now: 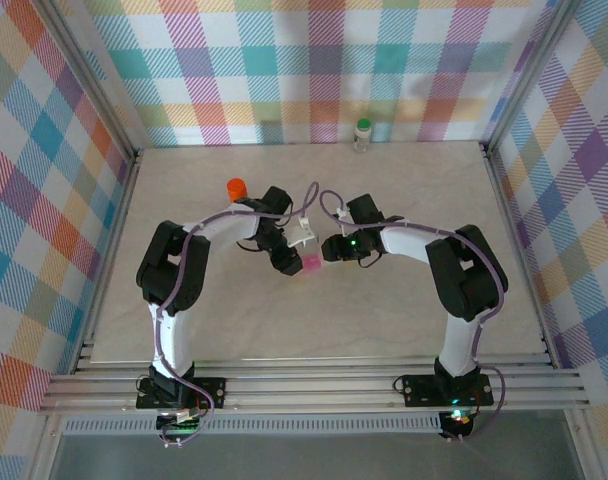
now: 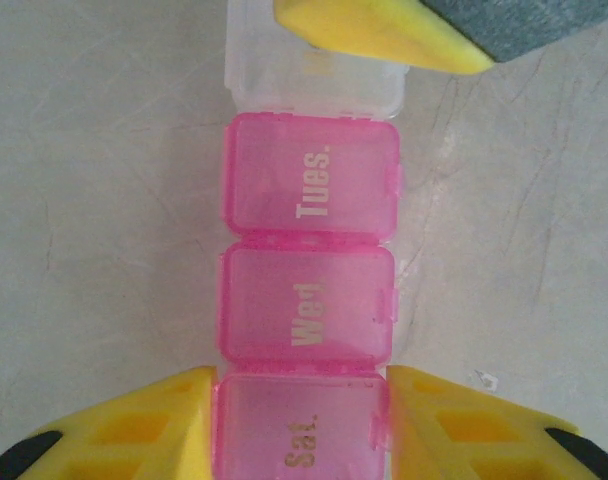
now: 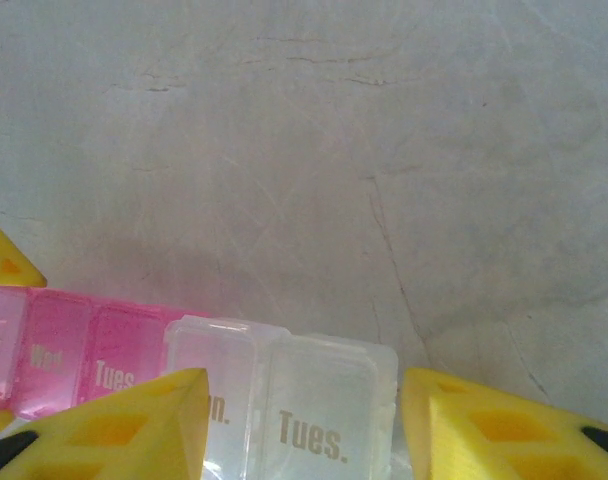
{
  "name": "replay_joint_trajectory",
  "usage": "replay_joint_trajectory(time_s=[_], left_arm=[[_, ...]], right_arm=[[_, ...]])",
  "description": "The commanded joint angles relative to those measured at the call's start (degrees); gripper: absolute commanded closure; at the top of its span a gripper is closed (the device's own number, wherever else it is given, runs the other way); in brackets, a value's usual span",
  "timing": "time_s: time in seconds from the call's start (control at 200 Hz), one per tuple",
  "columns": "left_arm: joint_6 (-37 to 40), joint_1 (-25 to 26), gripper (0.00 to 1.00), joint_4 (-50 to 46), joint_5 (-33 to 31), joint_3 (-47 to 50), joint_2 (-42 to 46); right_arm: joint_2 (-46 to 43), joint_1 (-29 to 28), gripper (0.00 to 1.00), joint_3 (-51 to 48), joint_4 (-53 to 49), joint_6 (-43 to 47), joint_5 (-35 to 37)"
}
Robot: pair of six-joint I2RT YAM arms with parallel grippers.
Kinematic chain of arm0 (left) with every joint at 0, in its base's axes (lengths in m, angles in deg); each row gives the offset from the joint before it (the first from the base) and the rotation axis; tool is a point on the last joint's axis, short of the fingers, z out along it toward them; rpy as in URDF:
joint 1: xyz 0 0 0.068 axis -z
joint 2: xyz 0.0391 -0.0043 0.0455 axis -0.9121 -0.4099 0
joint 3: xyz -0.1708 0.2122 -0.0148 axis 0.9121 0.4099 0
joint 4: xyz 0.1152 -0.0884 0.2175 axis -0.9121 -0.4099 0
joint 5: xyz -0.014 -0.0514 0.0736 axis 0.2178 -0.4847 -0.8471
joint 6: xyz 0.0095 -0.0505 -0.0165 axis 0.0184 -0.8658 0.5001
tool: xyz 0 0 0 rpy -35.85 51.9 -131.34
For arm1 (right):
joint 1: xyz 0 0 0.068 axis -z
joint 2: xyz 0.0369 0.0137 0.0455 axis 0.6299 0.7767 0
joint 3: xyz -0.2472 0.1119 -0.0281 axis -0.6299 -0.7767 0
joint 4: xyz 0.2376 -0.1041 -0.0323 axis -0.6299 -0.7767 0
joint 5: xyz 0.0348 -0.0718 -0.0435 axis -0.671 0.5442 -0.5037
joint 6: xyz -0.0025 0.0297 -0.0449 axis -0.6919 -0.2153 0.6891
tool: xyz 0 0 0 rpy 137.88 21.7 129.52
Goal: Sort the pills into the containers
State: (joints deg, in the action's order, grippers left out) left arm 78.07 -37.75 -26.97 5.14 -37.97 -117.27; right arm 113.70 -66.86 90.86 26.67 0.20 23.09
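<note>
The bright orange cylindrical vial [image 1: 236, 187] stands at 10 o'clock from the table's centre. My left gripper [image 2: 301, 392] pinches the "Sat." cell of the pink translucent plastic pill organiser strip [image 2: 309, 255], which lies mid-table with its lids down. My right gripper [image 3: 304, 405] straddles the clear plastic organiser section [image 3: 329, 415] joined to that strip; I cannot tell whether it clamps. The small white bottle with green round cap [image 1: 363, 133] stands at 1 o'clock, by the far wall.

Step in hand, as I judge it: securing the organiser. The next move calls for firm bracing while one lid is opened.

A pale marbled table [image 1: 384, 320] sits inside plaid walls [image 1: 44, 200].
</note>
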Motion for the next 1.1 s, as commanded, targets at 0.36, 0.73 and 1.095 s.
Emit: replay_joint_trajectory(time_s=[0.36, 0.73, 1.095], left_arm=[[-1.57, -2.69, 0.51, -10.28, 6.88, -4.82, -0.79], [-7.01, -3.13, 0.42, -0.65, -0.02, -0.84, 2.77], [-2.01, 2.28, 0.06, 9.92, -6.43, 11.57, 13.98]], right_arm=[[3.53, 0.37, 0.48, -0.19, -5.49, 1.82, 8.19], [3.05, 0.16, 0.47, -0.29, -5.43, 2.09, 7.98], [2.81, -0.27, 0.47, -0.17, -5.52, 2.34, 8.21]])
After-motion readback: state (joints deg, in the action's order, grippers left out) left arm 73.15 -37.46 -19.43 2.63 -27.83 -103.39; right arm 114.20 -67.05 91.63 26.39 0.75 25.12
